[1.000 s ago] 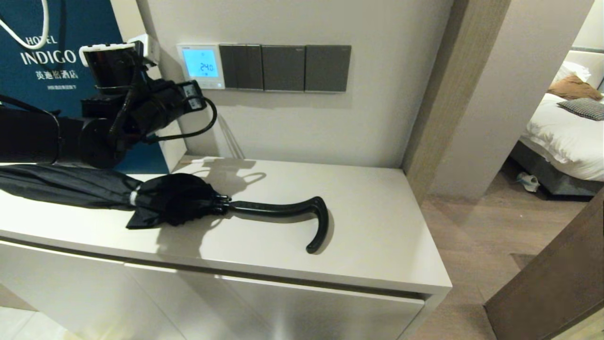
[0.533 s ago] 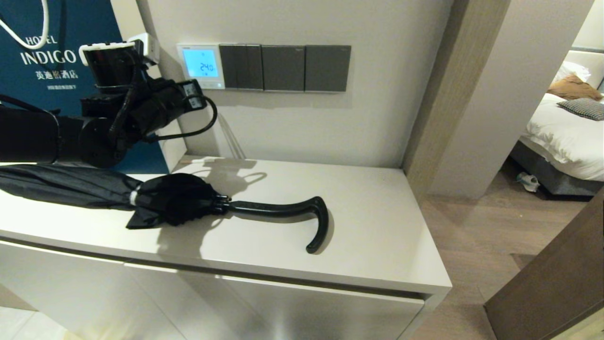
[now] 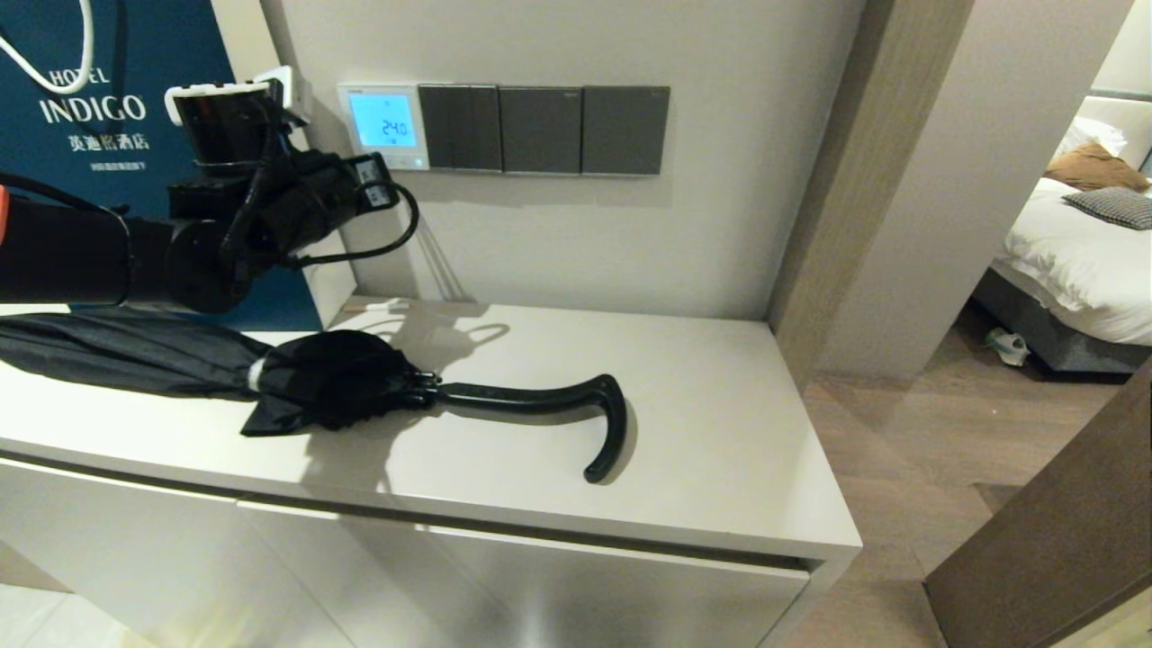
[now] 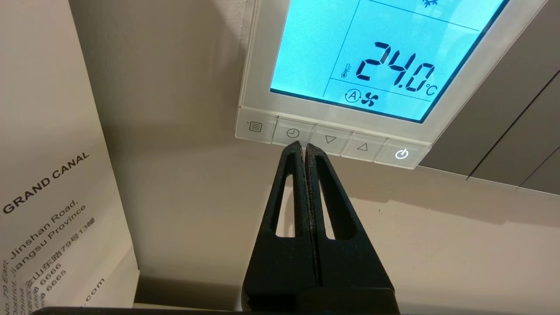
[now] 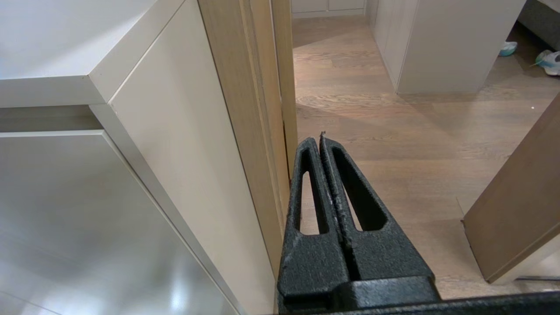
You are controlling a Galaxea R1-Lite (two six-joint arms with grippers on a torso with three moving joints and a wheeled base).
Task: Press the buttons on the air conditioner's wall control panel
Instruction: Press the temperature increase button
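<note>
While closing on wall:
L gripper (image 4: 303,148): fingers together, tip just below clock key.
Risk: tip sits near seam of two buttons (image 4: 330,140); may press wrong one.
Panel (image 3: 384,126): white, lit blue, reads 24.0, left of dark switch plates (image 3: 544,130).
R gripper (image 5: 319,140): parked low, pinched together.

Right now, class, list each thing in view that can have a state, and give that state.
Thermostat: screen lit, reading 24.0 °C.
Power button: icon lit.
Left gripper: shut, tips at the clock button.
Right gripper: shut, parked beside the cabinet.
Umbrella: folded, lying flat.
</note>
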